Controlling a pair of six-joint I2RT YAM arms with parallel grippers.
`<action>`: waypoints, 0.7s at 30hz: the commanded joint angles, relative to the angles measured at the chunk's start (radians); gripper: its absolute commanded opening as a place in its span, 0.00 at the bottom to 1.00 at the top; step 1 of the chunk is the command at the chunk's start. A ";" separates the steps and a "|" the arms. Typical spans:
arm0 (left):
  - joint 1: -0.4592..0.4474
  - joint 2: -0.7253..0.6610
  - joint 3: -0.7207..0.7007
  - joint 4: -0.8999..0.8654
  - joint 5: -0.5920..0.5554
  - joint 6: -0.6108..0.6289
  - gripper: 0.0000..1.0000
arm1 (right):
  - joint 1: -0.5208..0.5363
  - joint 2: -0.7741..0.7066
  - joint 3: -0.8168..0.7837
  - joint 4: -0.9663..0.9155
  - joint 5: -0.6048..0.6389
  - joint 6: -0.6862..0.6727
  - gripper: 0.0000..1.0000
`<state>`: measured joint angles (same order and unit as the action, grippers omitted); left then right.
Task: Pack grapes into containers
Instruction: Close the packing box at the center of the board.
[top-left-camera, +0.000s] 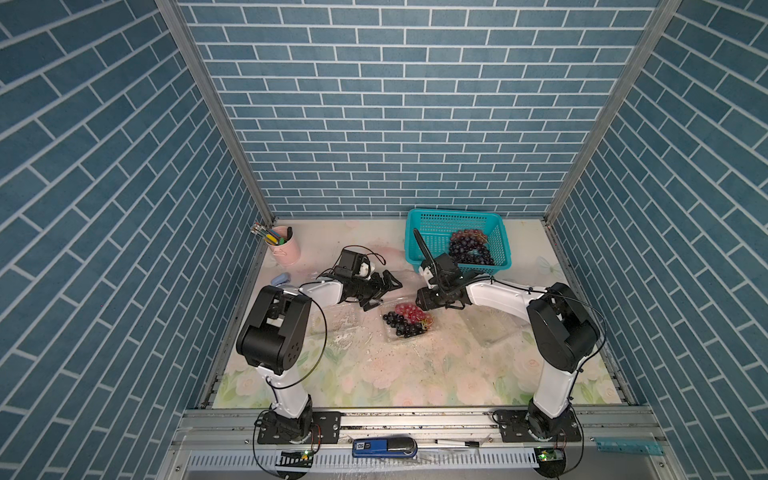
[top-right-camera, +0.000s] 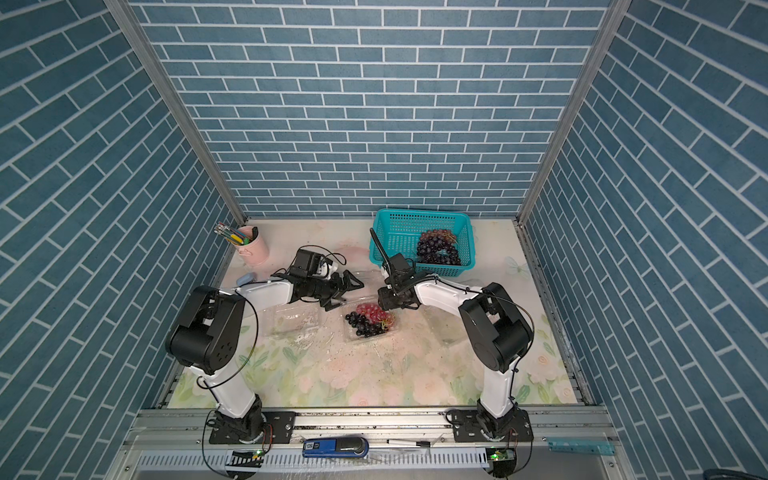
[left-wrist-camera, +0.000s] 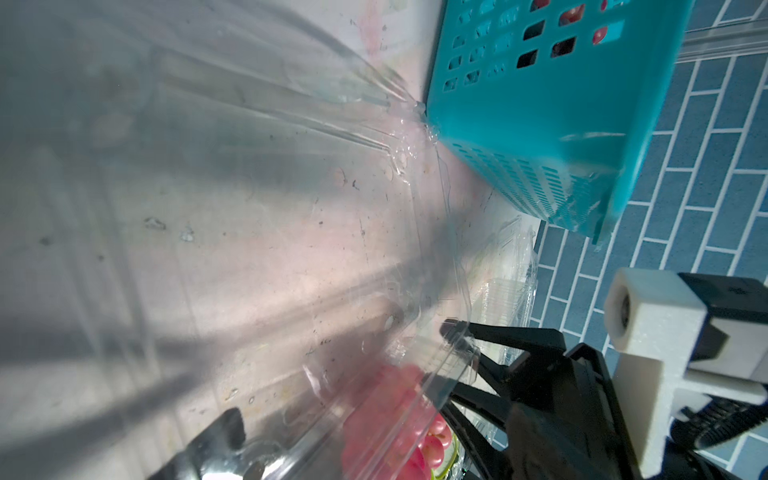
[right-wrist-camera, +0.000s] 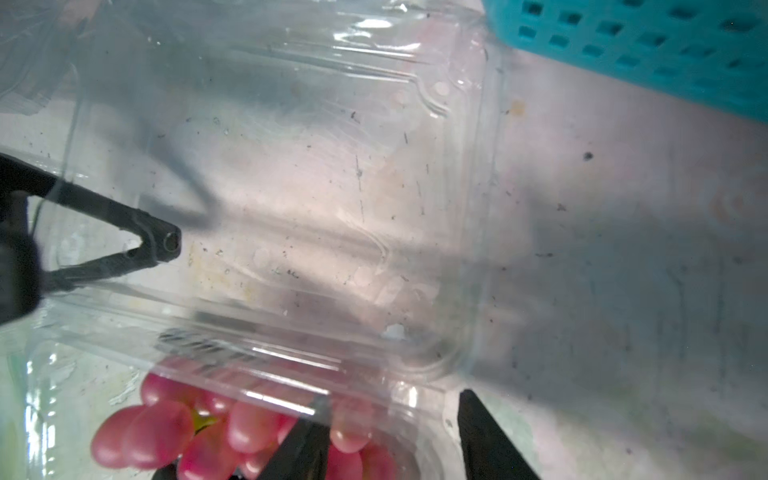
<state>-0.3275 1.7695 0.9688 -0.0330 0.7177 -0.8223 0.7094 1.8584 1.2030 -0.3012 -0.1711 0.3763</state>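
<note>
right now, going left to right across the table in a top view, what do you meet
pink pen cup → empty clear container → grape-filled container → third clear container; teal basket left out, since it overlaps the last two

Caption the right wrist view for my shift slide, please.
Right pincer open at red grapes in a clear clamshell, lid open, teal basket beyond.

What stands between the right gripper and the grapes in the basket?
The filled box has its open clear lid stretching from the right gripper toward the basket, whose near wall follows. From above, the grapes in it look uncovered.
</note>
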 joint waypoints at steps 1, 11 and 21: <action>0.002 -0.062 -0.025 0.035 0.001 -0.002 0.99 | 0.002 0.023 0.050 0.025 -0.059 -0.059 0.51; 0.038 -0.143 -0.012 -0.050 -0.022 0.051 1.00 | 0.000 0.080 0.138 0.007 -0.125 -0.165 0.50; 0.103 -0.193 -0.036 -0.102 -0.018 0.087 0.99 | 0.001 0.140 0.232 -0.068 -0.103 -0.242 0.50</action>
<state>-0.2466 1.6222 0.9409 -0.1066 0.6968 -0.7685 0.7067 1.9869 1.4033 -0.3294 -0.2699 0.2001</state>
